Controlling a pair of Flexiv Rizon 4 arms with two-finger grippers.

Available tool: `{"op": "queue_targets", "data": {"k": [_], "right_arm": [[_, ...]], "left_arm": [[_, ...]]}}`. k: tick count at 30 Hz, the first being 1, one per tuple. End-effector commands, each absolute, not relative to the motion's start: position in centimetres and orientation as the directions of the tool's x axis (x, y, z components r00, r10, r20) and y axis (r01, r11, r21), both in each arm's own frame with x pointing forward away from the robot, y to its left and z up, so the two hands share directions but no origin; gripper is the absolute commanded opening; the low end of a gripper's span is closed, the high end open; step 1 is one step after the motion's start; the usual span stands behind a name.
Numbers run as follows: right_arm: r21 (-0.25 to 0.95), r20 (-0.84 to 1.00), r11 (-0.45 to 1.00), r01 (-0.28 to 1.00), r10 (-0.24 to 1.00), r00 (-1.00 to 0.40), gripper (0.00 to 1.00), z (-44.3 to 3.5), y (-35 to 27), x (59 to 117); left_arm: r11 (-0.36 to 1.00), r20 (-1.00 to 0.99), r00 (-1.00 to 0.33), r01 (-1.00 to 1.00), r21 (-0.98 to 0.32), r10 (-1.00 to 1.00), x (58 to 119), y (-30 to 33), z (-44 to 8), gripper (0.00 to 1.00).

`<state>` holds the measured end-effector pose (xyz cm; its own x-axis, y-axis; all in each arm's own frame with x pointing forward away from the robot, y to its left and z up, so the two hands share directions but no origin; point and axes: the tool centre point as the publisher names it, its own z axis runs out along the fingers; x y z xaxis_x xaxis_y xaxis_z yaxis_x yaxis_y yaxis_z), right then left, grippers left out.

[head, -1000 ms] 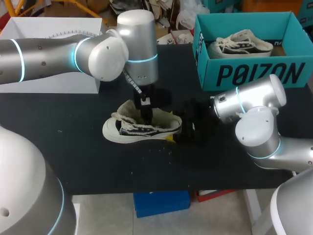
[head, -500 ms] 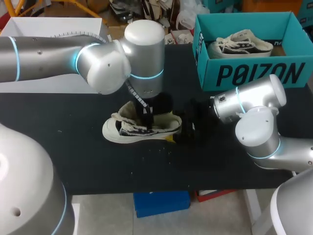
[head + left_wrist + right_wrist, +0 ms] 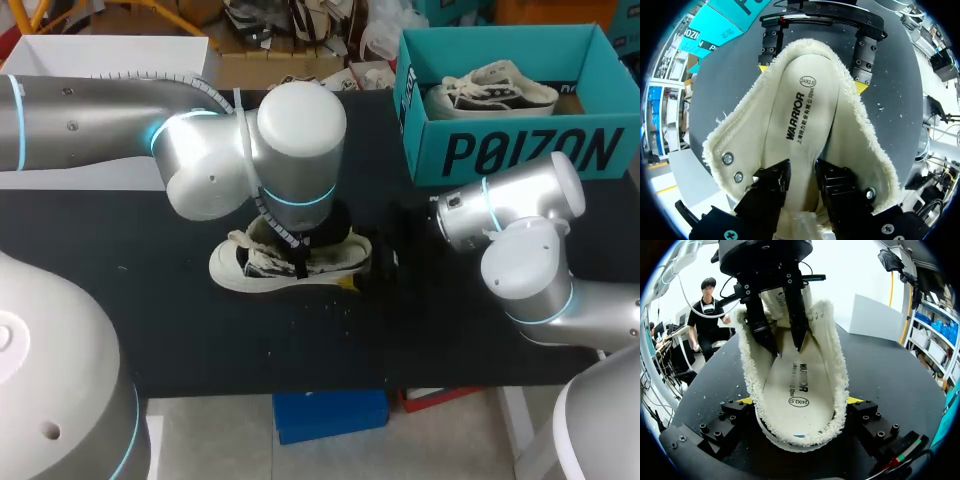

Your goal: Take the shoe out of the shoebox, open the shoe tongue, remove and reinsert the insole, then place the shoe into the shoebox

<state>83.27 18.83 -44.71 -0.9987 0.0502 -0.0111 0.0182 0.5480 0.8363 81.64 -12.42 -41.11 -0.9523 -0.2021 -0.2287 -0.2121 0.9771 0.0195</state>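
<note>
A cream fleece-lined shoe lies on its sole mid-table, toe to the left. My left gripper reaches down into its opening. The fingers stand a narrow gap apart, their tips on the white insole toward the toe. In the head view the left wrist hides most of this. My right gripper is spread wide around the heel, a yellow tip against the fleece on each side. The teal shoebox stands at the back right with a second shoe inside.
A white box stands at the back left of the black table. Small crumbs lie on the table just in front of the shoe. My right arm lies low along the right side.
The left gripper has turned above the shoe. Its fingers have drawn closer together. The right arm and the shoe have kept still.
</note>
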Motion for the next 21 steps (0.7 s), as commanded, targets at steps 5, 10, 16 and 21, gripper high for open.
{"op": "queue_targets", "data": {"k": [5, 10, 16, 21], "right_arm": [[0.835, -0.01, 0.55, 0.02, 0.051, -0.999, 0.0, -45.0, 18.7, 83.3], [0.835, -0.01, 0.55, 0.02, 0.051, -0.999, 0.0, -45.0, 18.7, 83.3], [0.835, -0.01, 0.55, 0.02, 0.051, -0.999, 0.0, -45.0, 18.7, 83.3], [0.835, -0.01, 0.55, 0.02, 0.051, -0.999, 0.0, -45.0, 18.7, 83.3]], "left_arm": [[0.985, -0.353, -0.921, -0.175, -0.007, -0.166, 81.2, -11.3, -41.3, 0.29], [0.988, -0.356, -0.922, -0.157, -0.008, -0.15, 81.7, -11.3, -42.1, 0.29], [0.989, -0.37, -0.918, -0.145, -0.017, -0.14, 81.8, -11.3, -42.3, 0.28], [0.988, -0.394, -0.908, -0.15, -0.021, -0.146, 81.9, -11.4, -42.3, 0.18]]}}
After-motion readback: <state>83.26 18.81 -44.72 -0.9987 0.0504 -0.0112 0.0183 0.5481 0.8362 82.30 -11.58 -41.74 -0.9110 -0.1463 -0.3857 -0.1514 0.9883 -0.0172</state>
